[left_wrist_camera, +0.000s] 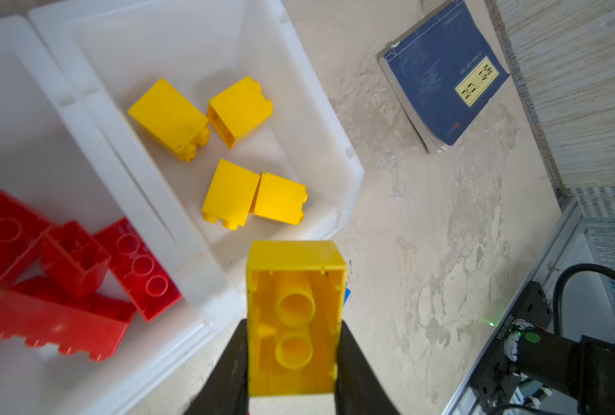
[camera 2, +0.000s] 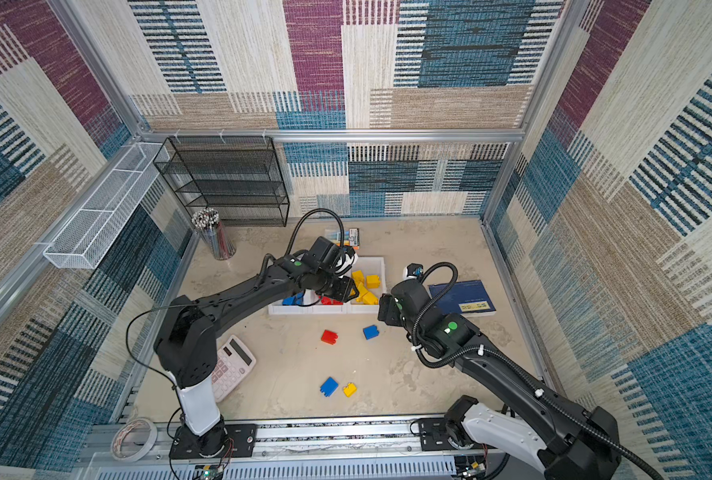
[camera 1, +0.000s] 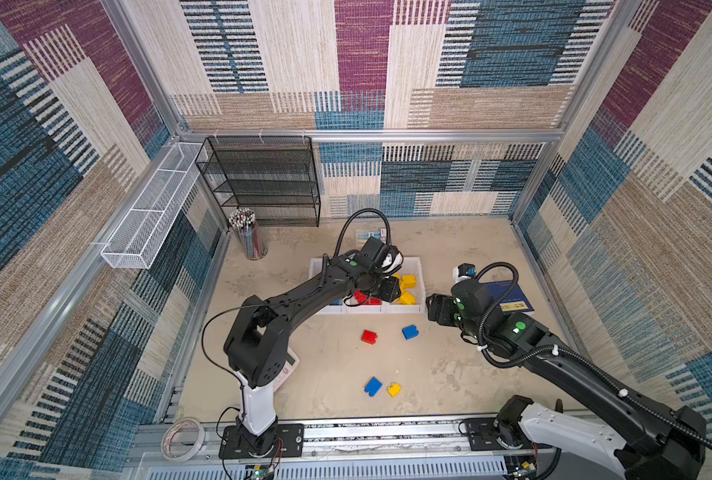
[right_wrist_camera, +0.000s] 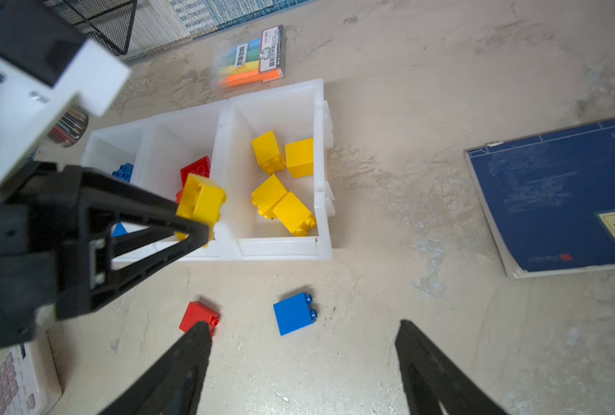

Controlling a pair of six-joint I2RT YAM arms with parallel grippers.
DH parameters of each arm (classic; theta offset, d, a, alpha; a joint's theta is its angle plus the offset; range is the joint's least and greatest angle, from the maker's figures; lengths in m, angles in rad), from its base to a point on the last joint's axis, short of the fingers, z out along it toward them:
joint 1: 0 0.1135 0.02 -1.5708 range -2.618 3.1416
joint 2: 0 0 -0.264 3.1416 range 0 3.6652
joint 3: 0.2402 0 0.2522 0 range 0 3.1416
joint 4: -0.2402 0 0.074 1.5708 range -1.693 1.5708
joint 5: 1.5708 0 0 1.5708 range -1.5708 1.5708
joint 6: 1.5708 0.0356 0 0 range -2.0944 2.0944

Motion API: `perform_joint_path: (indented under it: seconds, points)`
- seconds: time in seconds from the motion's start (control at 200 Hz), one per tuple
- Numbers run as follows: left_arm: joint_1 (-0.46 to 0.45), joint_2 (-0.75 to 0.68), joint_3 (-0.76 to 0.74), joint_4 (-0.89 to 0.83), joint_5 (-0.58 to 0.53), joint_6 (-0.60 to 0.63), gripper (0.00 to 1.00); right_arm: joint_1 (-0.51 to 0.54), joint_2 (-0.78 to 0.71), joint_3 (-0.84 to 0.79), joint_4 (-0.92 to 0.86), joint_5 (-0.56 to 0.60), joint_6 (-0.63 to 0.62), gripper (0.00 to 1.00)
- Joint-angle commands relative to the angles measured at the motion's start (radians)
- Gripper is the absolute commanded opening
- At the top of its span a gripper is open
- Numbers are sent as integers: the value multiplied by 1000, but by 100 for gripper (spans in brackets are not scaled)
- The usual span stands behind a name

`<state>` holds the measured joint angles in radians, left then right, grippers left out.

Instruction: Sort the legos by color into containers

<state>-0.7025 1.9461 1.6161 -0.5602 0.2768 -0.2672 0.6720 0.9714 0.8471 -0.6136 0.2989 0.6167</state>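
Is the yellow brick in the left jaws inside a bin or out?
Out. The brick hangs clamped between the jaws by the yellow bin's front wall, not inside.

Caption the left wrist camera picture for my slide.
Left gripper holds a yellow lego by the bin with four yellow legos; red legos in the next bin.

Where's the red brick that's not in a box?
In a top view, the red brick sits just left of a blue brick, in front of the white bins.
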Motion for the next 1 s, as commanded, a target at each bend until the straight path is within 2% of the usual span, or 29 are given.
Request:
perform_joint_path:
  seconds: [0.0,0.125,0.265,0.366,0.666,0.821,0.997]
  points:
    - [0,115,160,-108,42,85,31,-2,-39,2,-35,21,23,83]
    - [1,207,263,-115,36,89,33,-2,-70,-2,-60,19,35,83]
    - [1,254,322,-131,37,75,49,-2,-80,-5,-88,13,43,84]
    - [1,237,298,-108,18,70,53,-2,-80,-10,-98,17,48,85]
    - [36,51,79,9,-24,33,56,-2,-14,-36,-76,-11,38,86]
    - [96,-123,-141,69,-28,1,56,-2,69,-74,-18,-54,16,85]
    - [147,-343,-376,117,-68,-23,56,-2,184,-81,19,-84,-16,79]
